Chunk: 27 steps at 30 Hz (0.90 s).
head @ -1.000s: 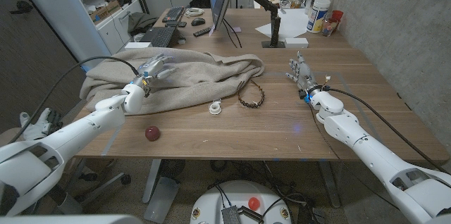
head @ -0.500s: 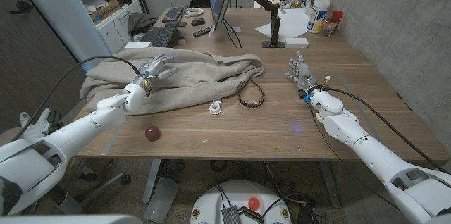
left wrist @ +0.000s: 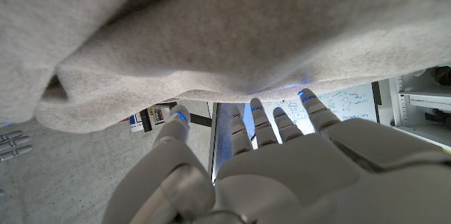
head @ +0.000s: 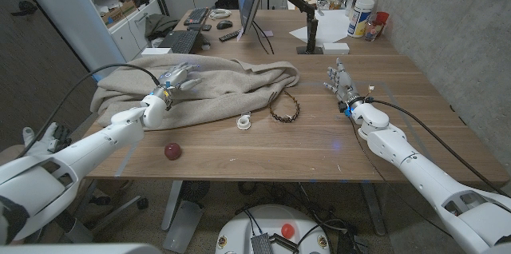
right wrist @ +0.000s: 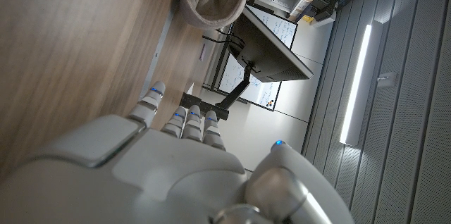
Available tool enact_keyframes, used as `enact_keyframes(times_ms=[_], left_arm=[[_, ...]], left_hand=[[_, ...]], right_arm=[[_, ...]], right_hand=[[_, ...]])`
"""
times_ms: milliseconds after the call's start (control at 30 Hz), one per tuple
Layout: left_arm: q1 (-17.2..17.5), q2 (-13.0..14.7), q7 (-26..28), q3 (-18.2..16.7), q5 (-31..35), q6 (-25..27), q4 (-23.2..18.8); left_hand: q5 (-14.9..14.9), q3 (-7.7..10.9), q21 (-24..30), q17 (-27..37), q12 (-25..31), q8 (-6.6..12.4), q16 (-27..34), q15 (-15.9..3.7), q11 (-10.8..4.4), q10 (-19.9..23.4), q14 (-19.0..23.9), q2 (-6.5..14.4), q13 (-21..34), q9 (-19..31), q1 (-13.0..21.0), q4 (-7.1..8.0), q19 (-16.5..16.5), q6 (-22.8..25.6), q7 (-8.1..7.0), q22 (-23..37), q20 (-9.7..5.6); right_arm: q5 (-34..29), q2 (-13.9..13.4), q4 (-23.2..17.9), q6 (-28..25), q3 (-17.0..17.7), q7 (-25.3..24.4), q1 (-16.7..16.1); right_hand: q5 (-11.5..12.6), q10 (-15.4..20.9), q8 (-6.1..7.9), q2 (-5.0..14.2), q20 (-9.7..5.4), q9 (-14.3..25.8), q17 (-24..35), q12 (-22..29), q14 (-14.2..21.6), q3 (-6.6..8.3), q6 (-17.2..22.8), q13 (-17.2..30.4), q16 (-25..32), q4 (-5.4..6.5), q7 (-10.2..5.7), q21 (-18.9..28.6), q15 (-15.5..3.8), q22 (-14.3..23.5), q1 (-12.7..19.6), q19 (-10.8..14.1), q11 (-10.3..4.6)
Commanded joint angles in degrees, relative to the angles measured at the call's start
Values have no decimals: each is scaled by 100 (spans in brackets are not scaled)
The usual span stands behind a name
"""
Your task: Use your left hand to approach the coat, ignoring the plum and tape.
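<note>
Left hand (head: 172, 77) hovers over the coat (head: 215, 82), fingers spread and holding nothing, so the approach looks basically done; next it just lowers onto the cloth.

Beige coat (head: 215, 82) (dark-red plum (head: 172, 151)).

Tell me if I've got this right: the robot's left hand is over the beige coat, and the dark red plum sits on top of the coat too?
Not quite. The left hand is indeed over the beige coat, but the plum lies on the bare wooden table, nearer the robot and apart from the coat. The head view shows this.
</note>
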Motion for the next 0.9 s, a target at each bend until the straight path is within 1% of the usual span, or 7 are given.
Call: enact_keyframes(times_ms=[33,67,333,567,800,900], left_arm=[[-42,-13,-6,46,-10,-1,71],[-48,-35,40,19,-65,-52,126],[-88,-43,52,38,-68,-68,172],[-146,-113,80,69,-117,-150,332],[-189,-133,80,108,-121,-179,396],[-204,-127,58,140,-87,-153,395]], left_hand=[[33,31,-7,10,12,42,-3,-117,16,54,44,2,34,30,70,-17,11,71,12,-2,0],[33,31,-6,10,12,42,-3,-114,18,55,45,2,34,30,70,-17,13,71,10,-2,0],[31,31,-1,11,13,39,-2,-112,14,61,52,0,35,30,74,-14,24,68,16,-2,4],[30,32,-1,11,11,40,-3,-116,13,60,56,-1,35,30,77,-13,24,73,18,-1,6],[29,32,-4,11,9,38,-3,-113,14,58,58,-3,36,31,80,-11,18,69,13,-1,5],[29,32,-2,12,9,38,-3,-111,11,60,61,-3,36,31,82,-11,21,73,16,-1,4]], right_arm=[[-9,0,8,-15,-7,-9,9],[-7,-3,0,-31,-8,-11,9],[-8,-2,-3,-39,-9,-21,10],[-19,-5,6,-30,-21,6,20],[-18,-5,6,-45,-24,5,26],[-29,-2,19,-34,-30,8,33]], right_hand=[[27,-12,49,55,-9,15,4,4,-35,-13,31,16,24,16,4,34,9,6,-10,-13,12],[27,-15,50,56,-7,15,4,3,-35,-14,33,16,24,16,4,33,8,6,-10,-14,5],[28,-8,53,57,-7,16,3,6,-37,-20,46,16,24,16,0,35,3,6,-9,-13,-3],[28,-11,51,59,-10,16,3,5,-35,-24,48,16,26,16,1,35,9,6,-9,-13,4],[28,-24,52,61,-9,16,2,0,-37,-29,56,16,25,16,4,36,8,6,-8,-13,-16],[28,-23,50,62,-7,17,2,1,-34,-32,53,16,27,16,1,35,9,6,-8,-16,4]])
